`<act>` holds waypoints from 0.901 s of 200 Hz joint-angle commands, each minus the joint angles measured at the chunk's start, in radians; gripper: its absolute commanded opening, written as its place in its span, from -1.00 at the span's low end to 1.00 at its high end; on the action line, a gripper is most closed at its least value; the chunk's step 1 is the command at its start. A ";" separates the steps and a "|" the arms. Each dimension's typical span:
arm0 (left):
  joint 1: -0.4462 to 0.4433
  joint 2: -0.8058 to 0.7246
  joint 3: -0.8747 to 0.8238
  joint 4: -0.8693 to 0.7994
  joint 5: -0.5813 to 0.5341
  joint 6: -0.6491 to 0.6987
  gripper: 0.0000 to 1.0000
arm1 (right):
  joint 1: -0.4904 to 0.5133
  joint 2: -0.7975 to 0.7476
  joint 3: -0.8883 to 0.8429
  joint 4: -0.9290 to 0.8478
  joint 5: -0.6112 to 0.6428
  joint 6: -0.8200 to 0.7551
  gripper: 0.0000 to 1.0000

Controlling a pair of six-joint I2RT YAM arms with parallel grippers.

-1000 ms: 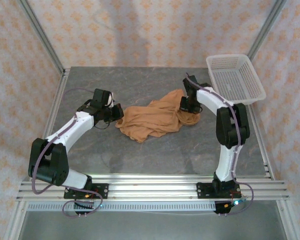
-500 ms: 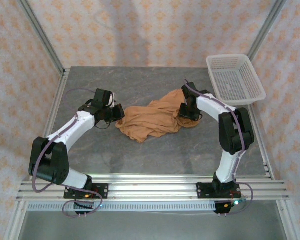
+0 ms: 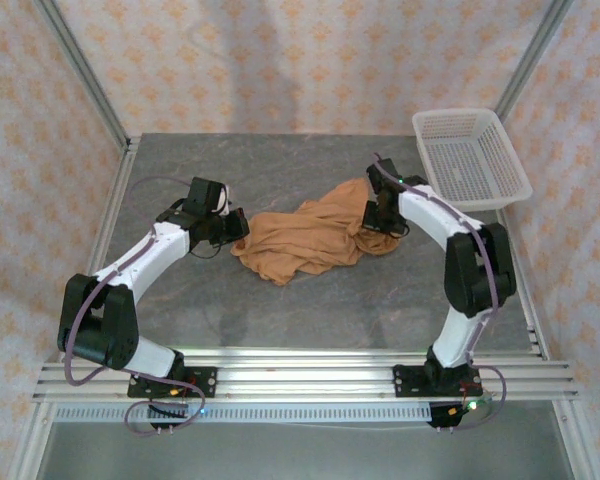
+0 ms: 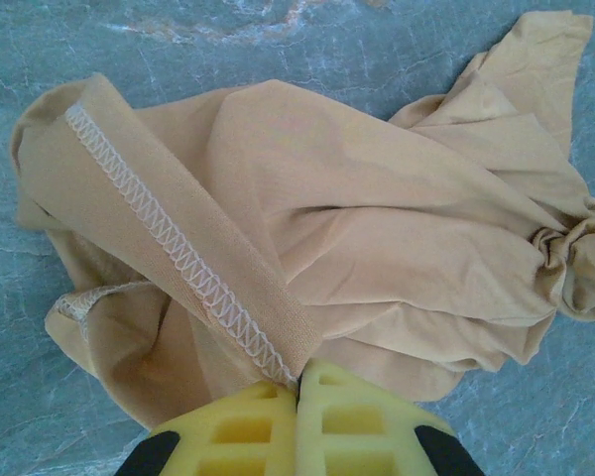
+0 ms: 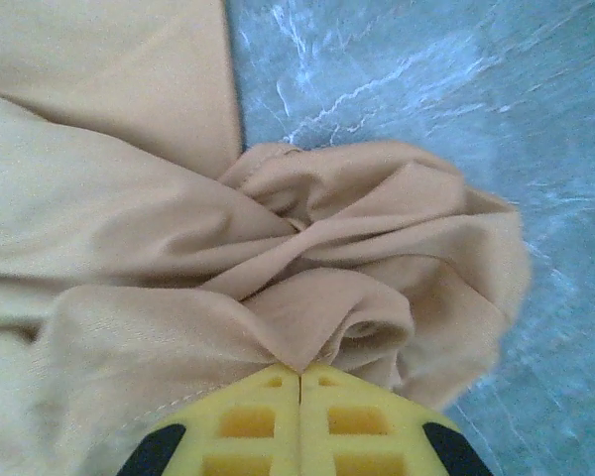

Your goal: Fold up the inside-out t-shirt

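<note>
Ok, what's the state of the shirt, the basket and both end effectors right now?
t-shirt: crumpled in a heap on the table, unfolded, hem stitching showing.
left end effector: shut on the t-shirt's stitched hem.
right end effector: shut on a bunched fold of the t-shirt.
basket: upright at the table's far right corner.

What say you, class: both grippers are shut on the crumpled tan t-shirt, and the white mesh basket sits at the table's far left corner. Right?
Wrong corner: the top external view shows the white mesh basket at the far right of the table. Both the left gripper and right gripper are shut on the t-shirt.
</note>
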 commanded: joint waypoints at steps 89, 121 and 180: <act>-0.003 0.022 0.052 -0.027 -0.033 0.024 -1.00 | -0.082 -0.307 0.168 -0.053 -0.511 0.145 -1.00; 0.000 0.025 0.062 -0.045 -0.048 0.039 -1.00 | -0.154 -0.381 0.062 0.217 -0.842 0.387 -1.00; 0.017 0.026 0.061 -0.039 -0.040 0.041 -1.00 | 0.019 -0.359 -0.279 -0.003 -0.619 0.147 -0.81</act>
